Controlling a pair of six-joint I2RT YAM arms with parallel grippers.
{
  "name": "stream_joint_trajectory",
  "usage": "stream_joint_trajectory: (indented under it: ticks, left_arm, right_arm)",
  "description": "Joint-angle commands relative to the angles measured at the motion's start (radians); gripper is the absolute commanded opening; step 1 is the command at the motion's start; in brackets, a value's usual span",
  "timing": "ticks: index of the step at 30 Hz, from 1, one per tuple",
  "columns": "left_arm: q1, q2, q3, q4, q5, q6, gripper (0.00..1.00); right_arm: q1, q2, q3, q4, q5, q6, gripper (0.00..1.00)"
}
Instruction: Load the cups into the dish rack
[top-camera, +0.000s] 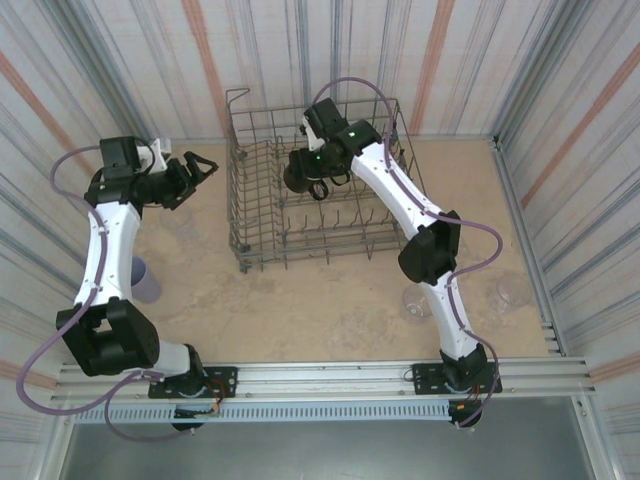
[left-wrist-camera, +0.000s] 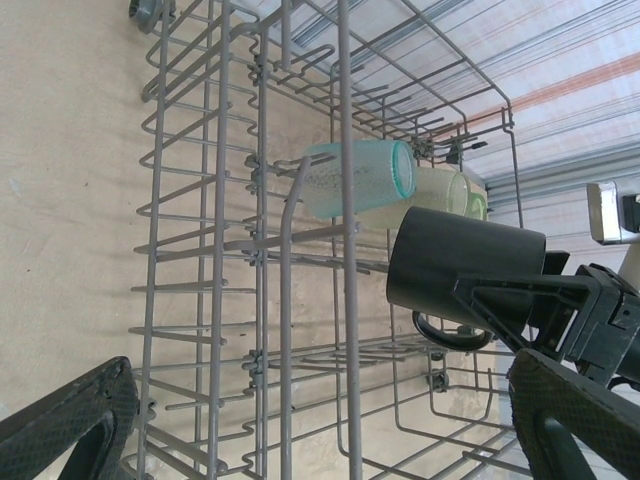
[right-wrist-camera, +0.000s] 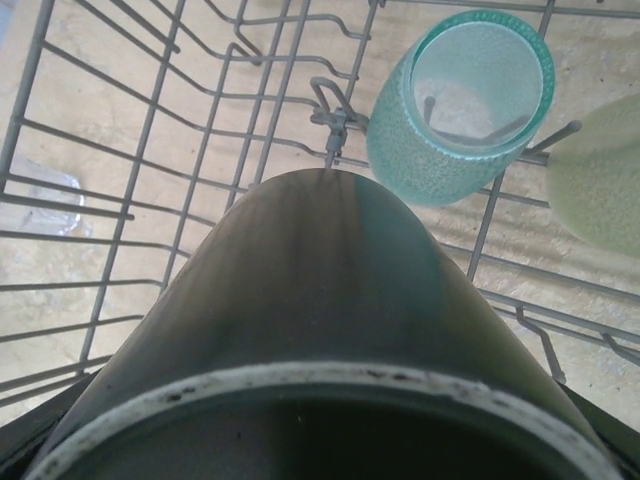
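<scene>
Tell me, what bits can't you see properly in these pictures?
- Right wrist view: pale green cup, cut off by the right edge and blurry.
- Top view: purple cup, partly behind the left arm.
- Left wrist view: the pale green cup, mostly behind the teal cup and black mug.

Black mug (right-wrist-camera: 320, 330), dimpled teal cup (right-wrist-camera: 455, 105), pale green cup (right-wrist-camera: 600, 180), grey wire rack (left-wrist-camera: 345, 100), sandy mottled table (top-camera: 330, 310), pale purple cup (top-camera: 145, 280), grey-and-orange striped walls (top-camera: 150, 60).
</scene>
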Motion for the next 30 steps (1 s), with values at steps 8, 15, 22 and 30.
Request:
stream_joint_trajectory:
  ticks: [8, 15, 22, 30]
  left_arm:
    - [0.007, -0.029, -0.042, 0.030, 0.010, 0.023, 0.99]
    - [0.007, -0.030, -0.089, 0.085, 0.053, 0.020, 0.99]
    - [0.007, -0.038, -0.134, 0.107, 0.081, 0.021, 0.99]
    - [0.007, -0.059, -0.165, 0.125, 0.080, 0.011, 0.99]
  right_arm:
    - [0.033, 0.051, 0.048, 0.009, -0.009, -0.001, 0.35]
    - [0.038, 0.085, 0.049, 0.008, 0.016, -0.001, 0.35]
    - [0.036, 0.124, 0.066, 0.008, 0.021, -0.010, 0.36]
    - [0.042, 0.169, 0.092, 0.034, 0.009, 0.001, 0.36]
